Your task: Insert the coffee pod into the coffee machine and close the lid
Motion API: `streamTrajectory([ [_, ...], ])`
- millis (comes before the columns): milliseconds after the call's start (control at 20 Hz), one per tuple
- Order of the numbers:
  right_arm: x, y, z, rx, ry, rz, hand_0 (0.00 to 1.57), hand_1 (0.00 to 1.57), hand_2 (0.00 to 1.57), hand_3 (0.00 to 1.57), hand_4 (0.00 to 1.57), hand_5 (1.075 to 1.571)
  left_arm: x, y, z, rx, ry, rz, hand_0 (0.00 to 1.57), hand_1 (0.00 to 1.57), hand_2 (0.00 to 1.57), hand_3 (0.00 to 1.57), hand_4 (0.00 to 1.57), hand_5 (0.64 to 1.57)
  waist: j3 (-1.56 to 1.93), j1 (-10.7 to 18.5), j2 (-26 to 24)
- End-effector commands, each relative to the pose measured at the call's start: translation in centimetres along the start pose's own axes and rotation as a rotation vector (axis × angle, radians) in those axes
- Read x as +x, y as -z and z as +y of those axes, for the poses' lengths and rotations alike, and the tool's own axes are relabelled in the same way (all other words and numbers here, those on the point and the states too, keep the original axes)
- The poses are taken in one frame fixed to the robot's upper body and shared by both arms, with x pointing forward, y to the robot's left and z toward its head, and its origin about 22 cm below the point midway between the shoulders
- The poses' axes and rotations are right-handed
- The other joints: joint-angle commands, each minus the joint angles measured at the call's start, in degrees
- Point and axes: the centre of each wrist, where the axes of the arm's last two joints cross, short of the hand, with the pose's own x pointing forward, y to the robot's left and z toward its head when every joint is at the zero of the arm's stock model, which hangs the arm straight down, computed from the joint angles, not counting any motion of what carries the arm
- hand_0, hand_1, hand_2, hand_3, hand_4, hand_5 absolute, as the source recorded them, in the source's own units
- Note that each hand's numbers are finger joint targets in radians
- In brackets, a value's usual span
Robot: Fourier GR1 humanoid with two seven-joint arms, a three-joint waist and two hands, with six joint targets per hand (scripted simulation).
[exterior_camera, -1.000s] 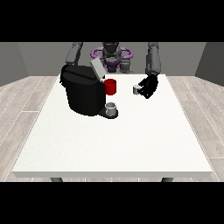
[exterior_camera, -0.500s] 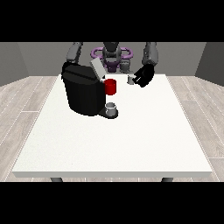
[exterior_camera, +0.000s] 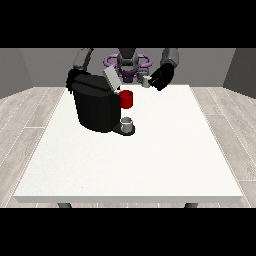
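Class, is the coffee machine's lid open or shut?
Open: the grey lid tilts up from the top of the coffee machine.

- I get even, soft light from above, fairly bright on the table [exterior_camera: 150,165].
- The machine [exterior_camera: 95,107] reads near solid black, little detail.
- Only faint shadow at its base.
- No glare, edges undistorted.

No text or labels can be read.
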Motion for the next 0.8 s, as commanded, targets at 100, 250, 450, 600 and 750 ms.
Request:
streamTrajectory([
  [100, 0.5, 0.8, -1.4, -0.006, 0.021, -0.028, 0.00, 0.00, 0.00, 0.00, 0.18, 1.571, 3.4, 1.0, 0.5, 0.006, 0.004, -0.051, 1.34, 1.34, 1.40, 1.38, 0.65, 1.571, 0.00, 0.14, 1.30],
  [250, 0.0, 0.4, 0.6, -0.016, 0.028, -0.030, 0.00, 0.00, 0.00, 0.00, 0.21, 1.571, 5.2, 1.9, 1.7, 0.049, -0.095, -0.050, 1.37, 1.37, 1.41, 1.37, 0.65, 1.571, -0.01, -1.92, 1.85],
  [450, 1.2, 1.5, -0.5, 0.032, 0.050, -0.051, 0.00, 0.00, 0.00, 0.00, 0.26, 1.571, 7.1, 1.8, 6.8, 0.104, -0.052, -0.054, 1.46, 1.46, 1.45, 1.33, 0.62, 1.571, 0.00, -2.87, 3.59],
  [600, 2.1, 1.6, 0.8, 0.112, 0.006, -0.105, 0.00, 0.00, 0.00, 0.00, 0.12, 1.571, 5.5, 1.3, 8.0, 0.148, -0.074, -0.060, 1.38, 1.38, 1.41, 1.25, 0.60, 1.571, -0.03, -5.54, 7.05],
  [750, 1.2, 1.5, 0.5, 0.113, 0.018, -0.153, 0.00, 0.00, 0.00, 0.00, 0.00, 1.571, 7.3, 2.1, 7.1, 0.158, -0.053, -0.067, 1.36, 1.36, 1.42, 1.36, 0.61, 1.571, 0.00, -4.87, 9.49],
])
